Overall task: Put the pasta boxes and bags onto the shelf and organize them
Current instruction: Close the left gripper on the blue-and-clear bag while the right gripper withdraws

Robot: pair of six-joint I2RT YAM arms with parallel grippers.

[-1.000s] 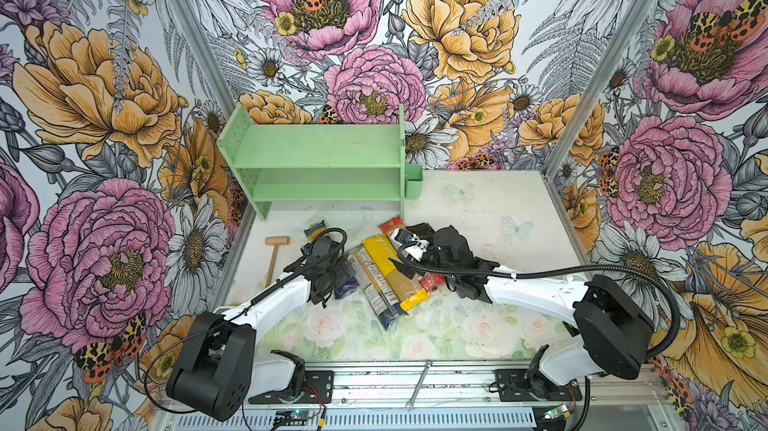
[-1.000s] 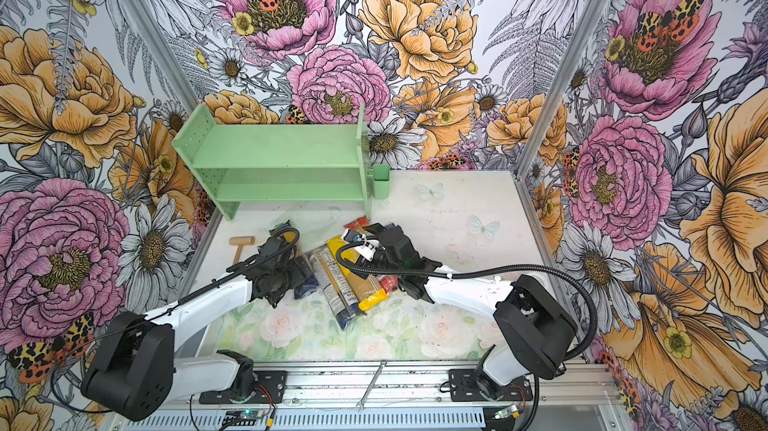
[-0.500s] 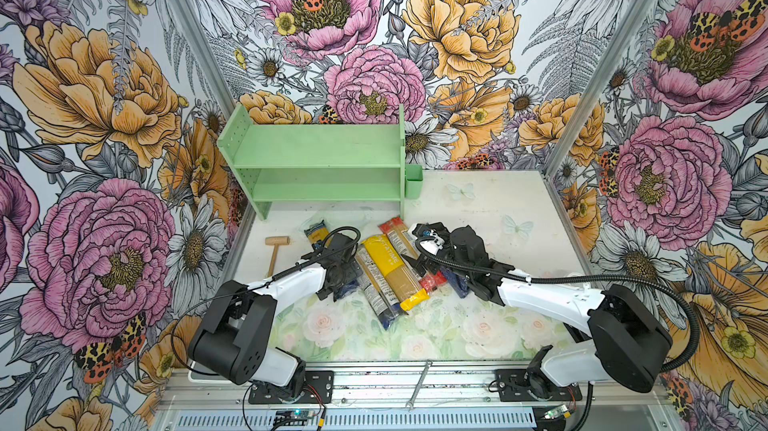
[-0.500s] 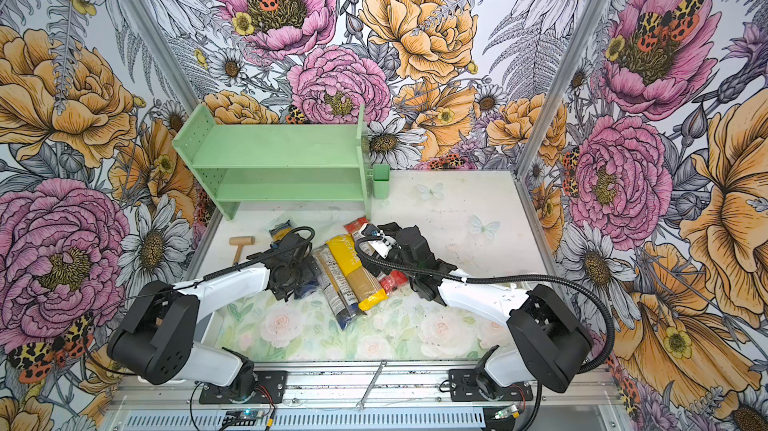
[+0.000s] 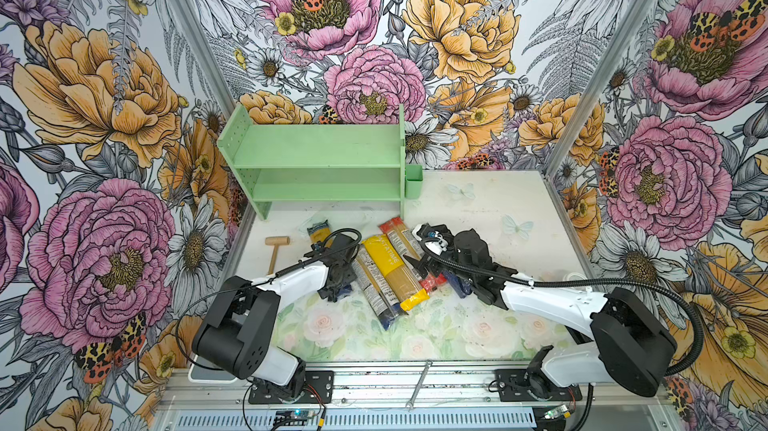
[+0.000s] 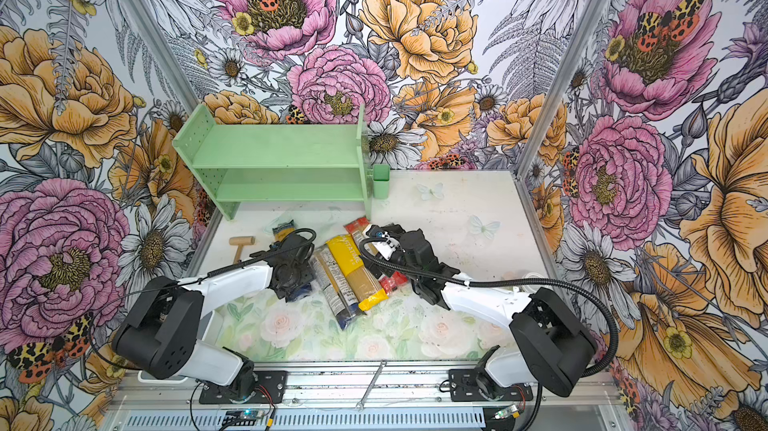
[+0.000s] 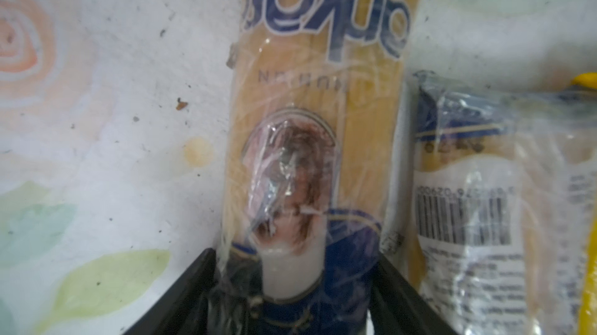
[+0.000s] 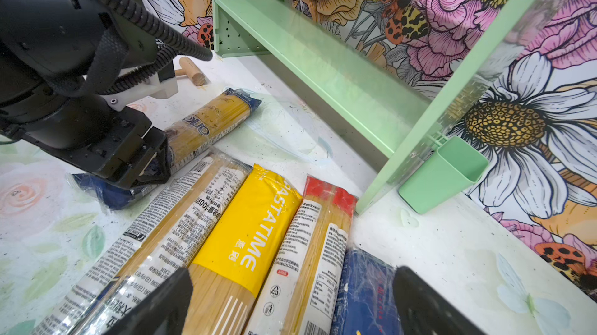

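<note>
Bag (image 7: 310, 107) edges between left jaws, grip unclear | right jaws spread over packs (image 8: 252, 227)

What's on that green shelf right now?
Nothing visible. On the shelf, the upper board is bare, and so is the lower board where it shows. Its rear strip is covered by the upper board in both top views.

The white table (image 5: 478, 208) had soft pink roses (image 5: 328, 325) and pale butterflies (image 5: 517, 227) painted on it. Behind the table stood a back wall (image 5: 415, 34) full of big pink and orange flowers, some with spotted moths. Side walls (image 5: 83, 138) with more flowers rose beside the table. Grey metal posts (image 5: 195, 30) stood at its back corners. A metal rail (image 5: 374, 387) ran along its front. The light was bright and even.
</note>
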